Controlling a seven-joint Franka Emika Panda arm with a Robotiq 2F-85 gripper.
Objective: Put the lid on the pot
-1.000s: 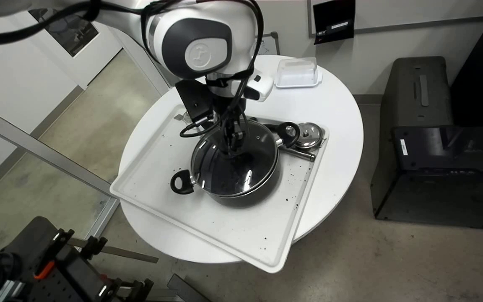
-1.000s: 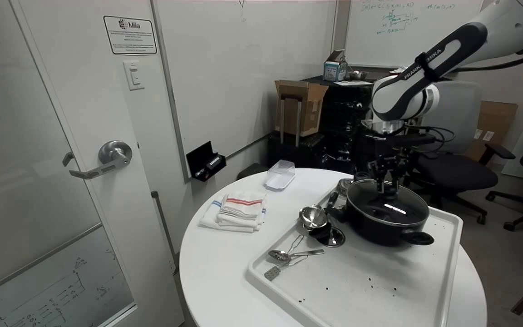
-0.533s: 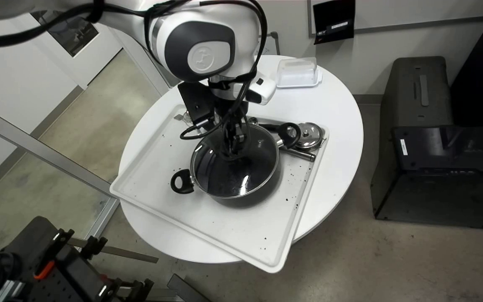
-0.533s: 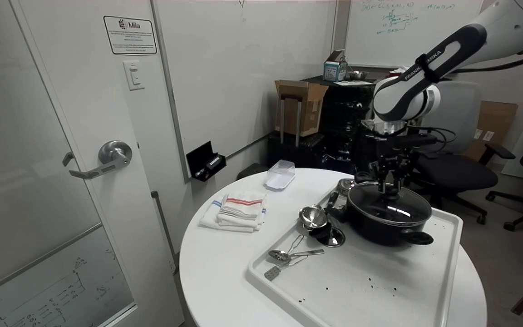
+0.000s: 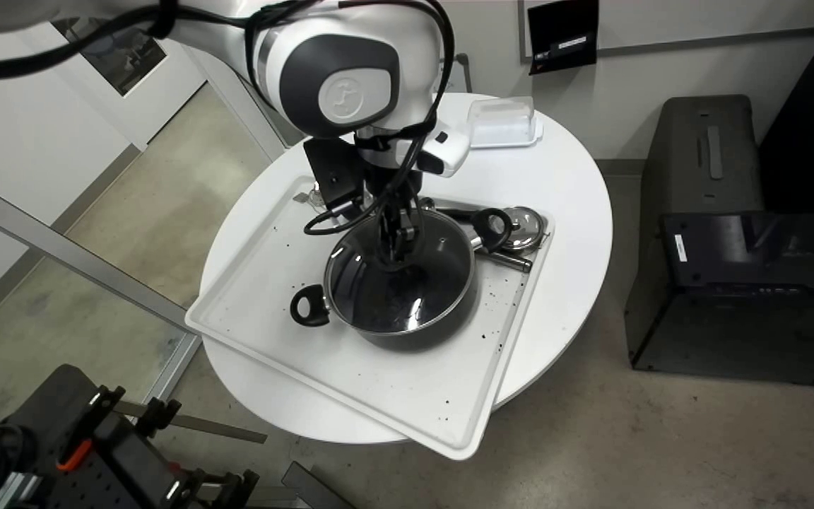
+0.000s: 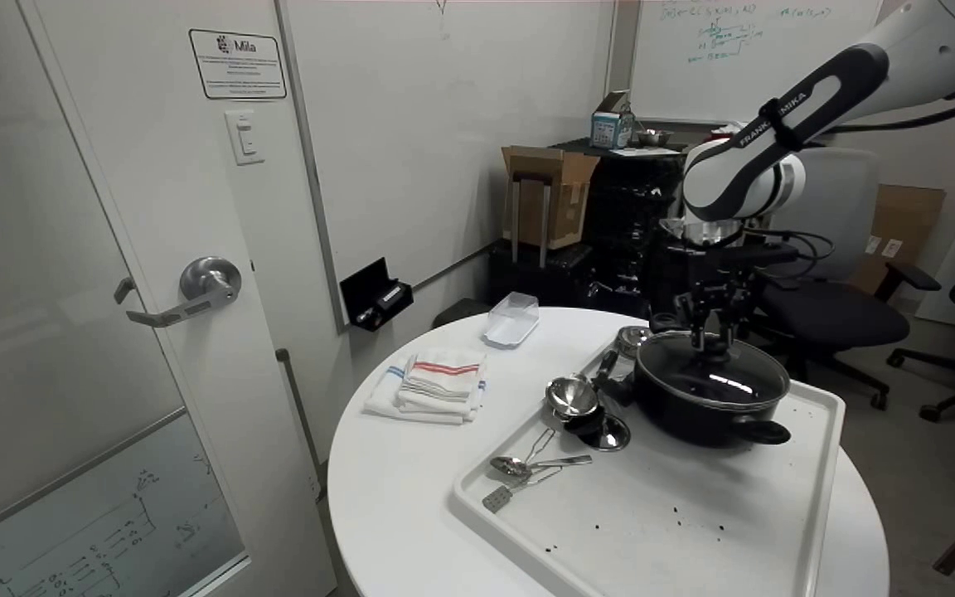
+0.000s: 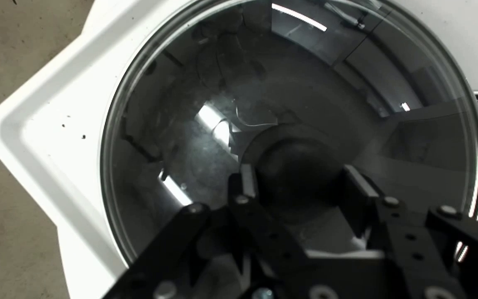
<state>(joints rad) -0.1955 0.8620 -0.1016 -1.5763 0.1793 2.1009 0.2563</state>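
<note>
The pot (image 6: 685, 419), shallow, round and black, stands upright, a black loop handle on each of two opposite sides. Over the pot's mouth lies the lid (image 6: 703, 381), round clear glass with a thin metal rim, its dark centre knob uppermost. It is level, though whether its edge seats flush all round is hard to tell.

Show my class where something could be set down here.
In an exterior view, the near half of the tray offers room, bordered by the pot and spoon, with scattered specks; so does the table between towels and tray. It is crowded beside the pot, where metal kitchenware clusters, and at the lid, whose knob the gripper straddles.
</note>
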